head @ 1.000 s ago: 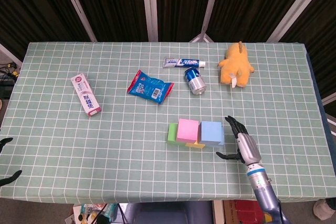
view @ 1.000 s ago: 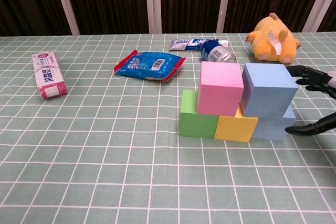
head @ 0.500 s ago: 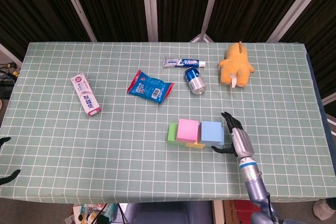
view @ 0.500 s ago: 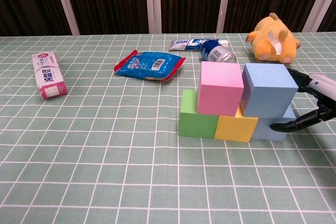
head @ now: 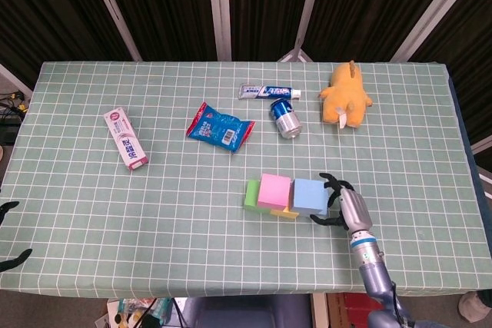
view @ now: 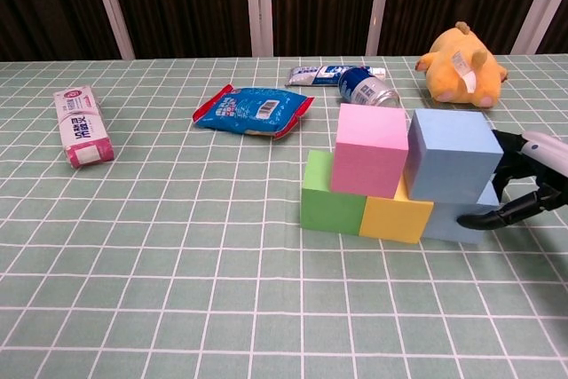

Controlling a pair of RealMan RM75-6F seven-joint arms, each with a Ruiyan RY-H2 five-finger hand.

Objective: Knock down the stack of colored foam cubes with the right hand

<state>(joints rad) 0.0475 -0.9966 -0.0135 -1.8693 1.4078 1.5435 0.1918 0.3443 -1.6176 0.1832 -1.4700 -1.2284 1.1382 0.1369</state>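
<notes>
The stack of foam cubes stands near the table's front middle. A pink cube (head: 274,190) (view: 371,148) and a blue cube (head: 309,195) (view: 451,153) sit on top. Under them lie a green cube (head: 251,196) (view: 328,206), a yellow cube (view: 395,217) and a lower blue cube (view: 453,222). My right hand (head: 346,205) (view: 532,179) is at the stack's right side, fingers spread, touching the two blue cubes and holding nothing. Only dark fingertips of my left hand (head: 9,236) show at the left edge of the head view, apart and empty.
Behind the stack lie a soda can (head: 286,118) (view: 366,88), a toothpaste tube (head: 265,92), a blue and red snack bag (head: 221,127) (view: 253,110) and a yellow plush toy (head: 346,95) (view: 460,64). A pink toothpaste box (head: 127,138) (view: 82,126) lies far left.
My right hand has moved left from beside the stack onto the blue cubes. The whole stack has shifted slightly left and still stands. The left hand has not moved.
</notes>
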